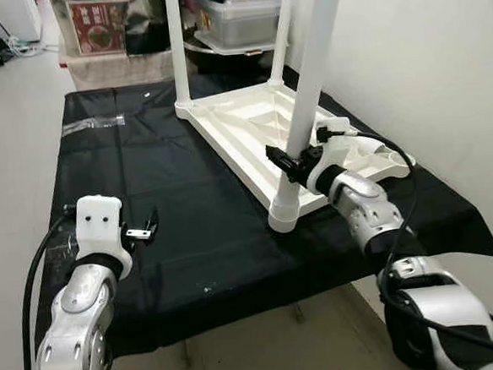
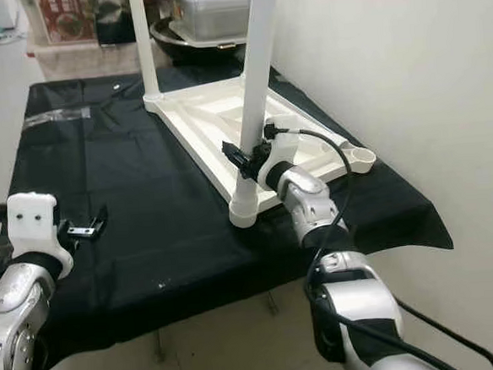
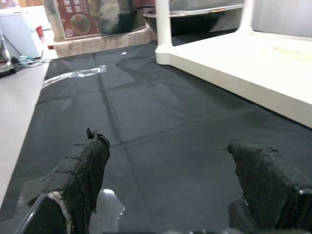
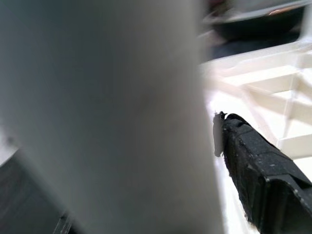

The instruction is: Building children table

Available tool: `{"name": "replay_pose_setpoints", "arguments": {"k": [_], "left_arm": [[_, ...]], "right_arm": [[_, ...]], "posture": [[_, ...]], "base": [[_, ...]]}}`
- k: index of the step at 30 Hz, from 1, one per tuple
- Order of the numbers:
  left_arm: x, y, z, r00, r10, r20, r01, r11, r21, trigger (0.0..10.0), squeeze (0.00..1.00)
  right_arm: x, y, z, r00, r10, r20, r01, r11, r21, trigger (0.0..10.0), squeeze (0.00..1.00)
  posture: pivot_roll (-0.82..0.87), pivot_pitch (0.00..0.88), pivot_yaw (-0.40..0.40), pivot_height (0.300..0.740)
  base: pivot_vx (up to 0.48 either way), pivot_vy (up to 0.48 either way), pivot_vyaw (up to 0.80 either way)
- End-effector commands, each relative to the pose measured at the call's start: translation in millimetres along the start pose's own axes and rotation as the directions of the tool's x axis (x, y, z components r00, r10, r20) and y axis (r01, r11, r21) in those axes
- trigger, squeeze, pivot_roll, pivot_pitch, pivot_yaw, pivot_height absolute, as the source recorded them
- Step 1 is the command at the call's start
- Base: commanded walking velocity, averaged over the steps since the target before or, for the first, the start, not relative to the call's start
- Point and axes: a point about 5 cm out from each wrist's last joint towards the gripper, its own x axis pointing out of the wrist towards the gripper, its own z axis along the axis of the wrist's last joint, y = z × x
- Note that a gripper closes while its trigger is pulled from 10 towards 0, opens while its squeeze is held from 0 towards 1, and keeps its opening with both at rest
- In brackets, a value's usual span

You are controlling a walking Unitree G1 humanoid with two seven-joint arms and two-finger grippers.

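Right gripper [image 1: 289,162] pinches white leg [image 1: 308,96] above upturned tabletop [image 1: 225,127], prob. seating it; left gripper [image 1: 144,230] spread, idle nearby.

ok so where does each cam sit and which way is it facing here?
Left eye view: on the head, looking forward and down at the black cloth and the upturned white table; both silver arms show.
Right eye view: stereo twin, same scene; right gripper on the near table leg.
Left wrist view: along the open left gripper over the cloth.
Right wrist view: pressed up to the leg, one finger visible.
Shared: the white table appears in all four.
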Motion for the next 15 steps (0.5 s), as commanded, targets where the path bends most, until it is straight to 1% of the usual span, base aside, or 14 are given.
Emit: {"name": "replay_pose_setpoints", "arguments": {"k": [1, 3, 4, 6, 7, 9, 10, 11, 12, 13, 15], "left_arm": [[-1.1, -1.0, -2, 1.0, -0.008, -0.006, 0.008, 1.0, 0.001, 10.0, 0.0], [-1.5, -0.3, -2, 1.0, -0.011, -0.003, 0.011, 1.0, 0.003, 10.0, 0.0], [-1.5, -0.3, -2, 1.0, -0.011, -0.003, 0.011, 1.0, 0.003, 10.0, 0.0], [-1.2, -0.2, -1, 1.0, -0.014, -0.001, 0.014, 1.0, 0.007, 10.0, 0.0], [-1.0, -0.4, -1, 1.0, -0.015, 0.0, 0.015, 1.0, 0.008, 10.0, 0.0], [-0.8, -0.6, -1, 1.0, -0.016, 0.001, 0.016, 1.0, 0.008, 10.0, 0.0], [-0.6, -0.8, -1, 1.0, -0.018, 0.002, 0.018, 1.0, 0.008, 10.0, 0.0], [-0.6, -0.8, -1, 1.0, -0.018, 0.002, 0.018, 1.0, 0.008, 10.0, 0.0], [-0.8, -0.8, -1, 1.0, -0.019, 0.003, 0.019, 1.0, 0.009, 10.0, 0.0], [-1.2, -0.8, -1, 1.0, -0.019, 0.003, 0.019, 1.0, 0.01, 10.0, 0.0], [-1.6, -0.8, -1, 1.0, -0.019, 0.003, 0.019, 1.0, 0.01, 10.0, 0.0]], "right_arm": [[-0.7, -4.3, 10, 0.999, 0.044, 0.004, -0.044, 0.998, -0.048, 10.0, 0.0], [-2.7, -8.2, 16, 0.992, 0.124, -0.037, -0.127, 0.987, -0.1, 10.0, 0.0], [-2.7, -8.2, 16, 0.992, 0.124, -0.037, -0.127, 0.987, -0.1, 10.0, 0.0], [-4.2, -10.7, 20, 0.979, 0.186, -0.08, -0.196, 0.971, -0.137, 10.0, 0.0], [-4.1, -11.9, 22, 0.977, 0.192, -0.089, -0.205, 0.966, -0.161, 10.0, 0.0], [-4.1, -13.0, 25, 0.975, 0.201, -0.096, -0.216, 0.96, -0.176, 10.0, 0.0], [-3.7, -14.2, 27, 0.974, 0.204, -0.103, -0.22, 0.957, -0.188, 9.7, 0.0], [-3.7, -14.2, 27, 0.974, 0.204, -0.103, -0.22, 0.957, -0.188, 9.7, 0.0], [-3.2, -15.2, 30, 0.974, 0.2, -0.105, -0.218, 0.956, -0.198, 1.3, 0.0], [-3.2, -15.9, 31, 0.973, 0.206, -0.107, -0.223, 0.955, -0.193, 0.0, 0.0], [-3.4, -16.2, 31, 0.972, 0.211, -0.107, -0.228, 0.955, -0.189, 0.0, 0.0]], "posture": [[0.09, 0.0, -0.098, 0.74], [0.09, 0.0, -0.101, 0.74], [0.09, 0.0, -0.101, 0.74], [0.09, 0.0, -0.101, 0.74], [0.09, 0.0, -0.103, 0.74], [0.09, 0.0, -0.103, 0.74], [0.09, 0.0, -0.103, 0.74], [0.09, 0.0, -0.103, 0.74], [0.11, 0.0, -0.11, 0.74], [0.11, 0.0, -0.111, 0.74], [0.11, 0.0, -0.111, 0.74]], "base": [[0.0, 0.0, 0.0], [0.0, 0.0, 0.0], [0.0, 0.0, 0.0], [0.0, 0.0, 0.0], [0.0, 0.0, 0.0], [0.0, 0.0, 0.0], [0.0, 0.0, 0.0], [0.0, 0.0, 0.0], [0.0, 0.0, 0.0], [0.0, 0.0, 0.0], [0.0, 0.0, 0.0]]}}
